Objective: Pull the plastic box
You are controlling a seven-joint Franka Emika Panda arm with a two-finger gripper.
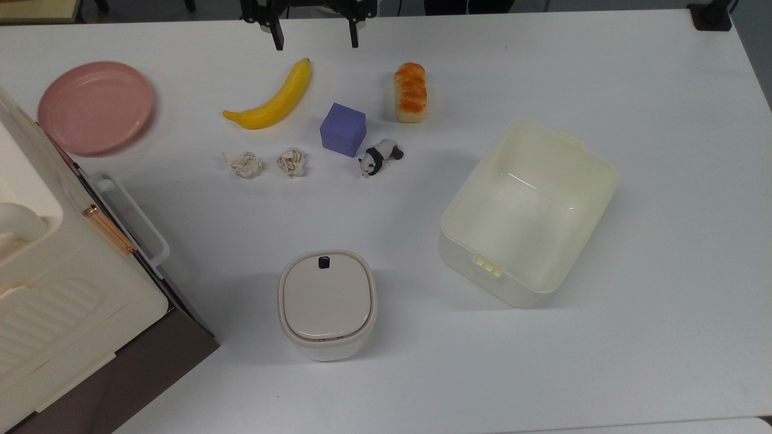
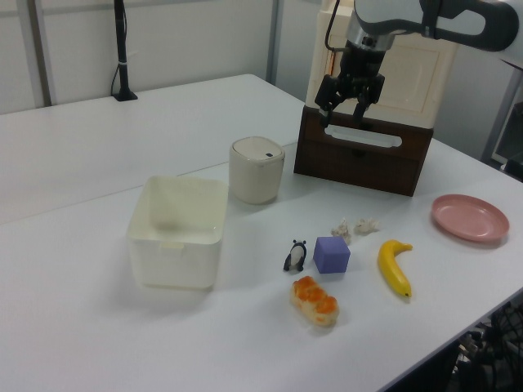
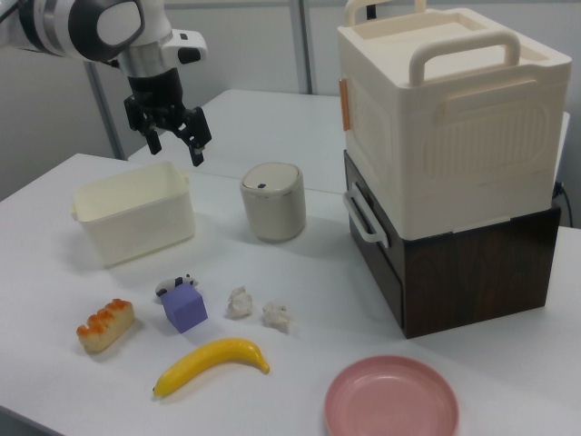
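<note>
The plastic box [image 1: 531, 208] is a large lidless cream-white tub, empty, resting on the white table in the top view's right half, turned at an angle. Small latch tabs stick out from two of its rims. It also sits at the left view's left [image 2: 176, 229] and the right view's left [image 3: 134, 213]. My gripper [image 1: 315, 37] hangs open in the air at the top view's upper edge, well away from the box, holding nothing. In the left view my gripper [image 2: 341, 116] is in front of the cabinet. In the right view my gripper [image 3: 174, 148] hovers above the box's far rim.
A lidded bin [image 1: 327, 303] with a black button stands at the top view's left of the box. A banana [image 1: 274, 99], purple cube [image 1: 342, 129], bread [image 1: 411, 91], toy panda [image 1: 379, 157] and two paper wads [image 1: 243, 164] lie below the gripper. A pink plate [image 1: 95, 106] and cream cabinet [image 1: 54, 283] fill the top view's left.
</note>
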